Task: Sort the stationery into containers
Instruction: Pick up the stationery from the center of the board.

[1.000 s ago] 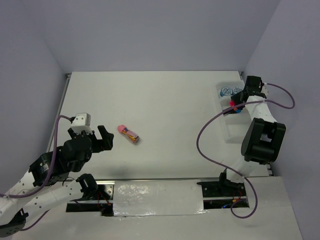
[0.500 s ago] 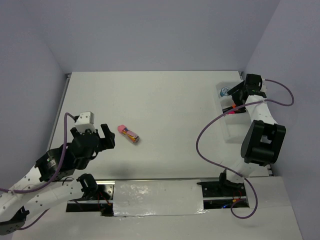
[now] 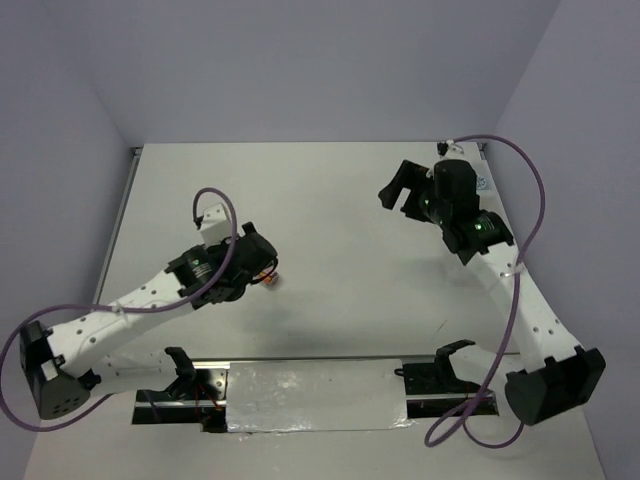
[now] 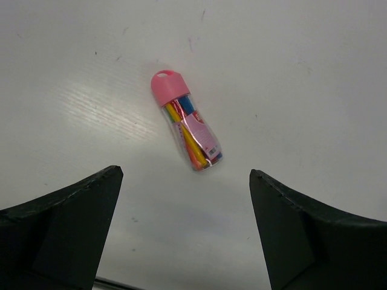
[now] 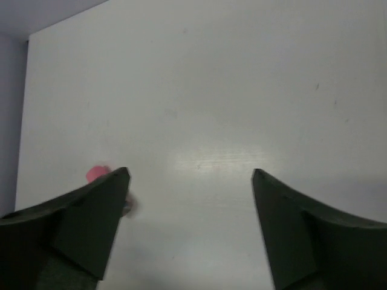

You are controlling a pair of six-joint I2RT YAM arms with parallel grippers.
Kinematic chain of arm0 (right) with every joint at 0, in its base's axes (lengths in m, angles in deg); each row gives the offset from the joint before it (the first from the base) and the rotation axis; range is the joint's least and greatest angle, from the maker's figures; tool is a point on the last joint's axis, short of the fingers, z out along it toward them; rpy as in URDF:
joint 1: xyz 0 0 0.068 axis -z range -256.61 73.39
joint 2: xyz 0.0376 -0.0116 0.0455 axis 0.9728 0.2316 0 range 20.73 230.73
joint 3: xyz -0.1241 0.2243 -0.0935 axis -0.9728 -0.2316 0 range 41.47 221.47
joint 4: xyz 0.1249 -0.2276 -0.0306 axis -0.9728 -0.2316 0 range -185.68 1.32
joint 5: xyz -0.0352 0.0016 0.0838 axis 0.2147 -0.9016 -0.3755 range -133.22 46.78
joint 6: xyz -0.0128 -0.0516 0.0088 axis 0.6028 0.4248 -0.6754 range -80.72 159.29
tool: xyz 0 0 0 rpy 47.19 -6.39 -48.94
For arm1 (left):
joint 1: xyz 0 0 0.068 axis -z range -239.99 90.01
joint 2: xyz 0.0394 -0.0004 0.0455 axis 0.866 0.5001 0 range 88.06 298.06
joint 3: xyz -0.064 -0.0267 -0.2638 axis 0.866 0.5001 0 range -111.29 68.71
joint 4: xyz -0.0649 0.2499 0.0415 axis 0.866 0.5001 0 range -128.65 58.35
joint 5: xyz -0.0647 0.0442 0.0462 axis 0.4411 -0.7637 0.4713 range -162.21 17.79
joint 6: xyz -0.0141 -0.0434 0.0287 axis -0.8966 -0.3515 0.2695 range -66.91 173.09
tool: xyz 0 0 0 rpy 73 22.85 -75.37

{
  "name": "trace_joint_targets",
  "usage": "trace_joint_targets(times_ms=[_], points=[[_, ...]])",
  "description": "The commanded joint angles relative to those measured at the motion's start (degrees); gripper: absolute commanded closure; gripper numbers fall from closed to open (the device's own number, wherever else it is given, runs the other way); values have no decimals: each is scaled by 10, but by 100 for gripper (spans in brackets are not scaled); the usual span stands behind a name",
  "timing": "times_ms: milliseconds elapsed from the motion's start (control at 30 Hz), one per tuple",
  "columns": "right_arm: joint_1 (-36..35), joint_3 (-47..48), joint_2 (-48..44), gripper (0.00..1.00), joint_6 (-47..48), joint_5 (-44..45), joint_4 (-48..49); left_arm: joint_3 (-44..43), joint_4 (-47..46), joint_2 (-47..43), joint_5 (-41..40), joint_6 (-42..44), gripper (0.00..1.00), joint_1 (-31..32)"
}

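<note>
**Entry: pink packet, pick-up in hand, grasp not yet made**

Top external. The left gripper hangs over the pink packet, which lies left of centre on the table. Only a pink-orange sliver shows past the fingers. The right gripper is held above the table right of centre, jaws apart and carrying nothing. The trays cannot be made out here; the far right edge is mostly hidden by the right arm.

Left wrist. The packet lies flat, pink cap to the far left and coloured bits at the near right. The left gripper is spread wide, with one finger on each side of the packet and clear of it.

Right wrist. The right gripper is spread wide and empty over bare table. A blurred pink spot, not identifiable, shows beside its left finger.

Judgement. The step is the approach to the packet. The next move calls for a descent, with the fingers closing across the packet's narrow width, then a carry to a tray.
</note>
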Motion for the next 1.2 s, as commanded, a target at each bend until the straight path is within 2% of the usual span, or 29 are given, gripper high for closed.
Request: trace_joint_targets(times_ms=[0,200,300,467,567,800,1167], points=[[-21,-41,-45,1,32,-7,-39,-24,-29,56,-4,-86,1,-38],[-34,-96,-127,0,62,-32,-63,-46,-98,154,96,-47,1,-118],[-33,-117,-142,1,78,-84,-62,-41,-127,197,128,-43,1,-131],[-35,-138,-157,2,97,-114,-60,-39,-148,257,181,-42,5,-150],[-35,-145,-157,2,102,-116,-59,-44,-140,278,189,-53,9,-153],[-35,-160,-151,2,100,-129,-43,-16,-142,271,184,-77,9,-154],[-44,-163,-137,2,96,-136,-36,-13,-161,291,185,-49,9,-196]])
